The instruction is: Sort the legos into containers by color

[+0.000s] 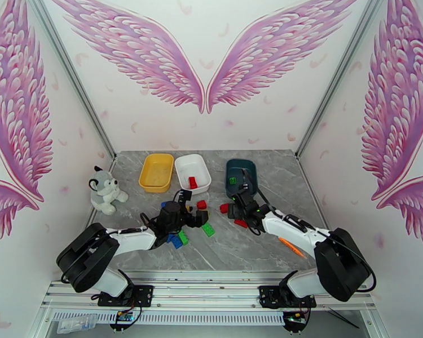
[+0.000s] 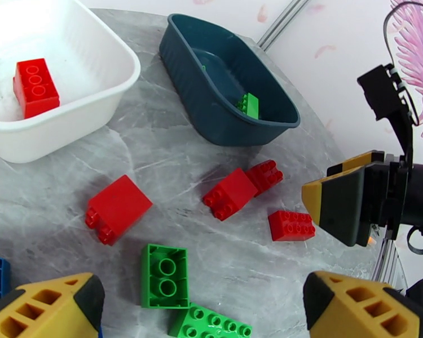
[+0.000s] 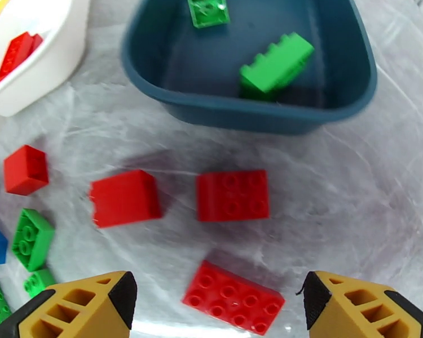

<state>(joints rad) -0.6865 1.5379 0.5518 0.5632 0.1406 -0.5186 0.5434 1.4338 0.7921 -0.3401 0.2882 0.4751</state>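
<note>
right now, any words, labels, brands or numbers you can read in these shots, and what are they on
None readable.
The red bricks, green bricks, white tray, blue tray, yellow tray and toy dog show no print.
Any marks on the brick studs are too small or blurred to read.
The wall has painted pink wings, no lettering.

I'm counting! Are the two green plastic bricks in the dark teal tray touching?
Apart. Right wrist view: bare floor of the dark teal plastic tray separates the square green brick and the longer green brick.
</note>
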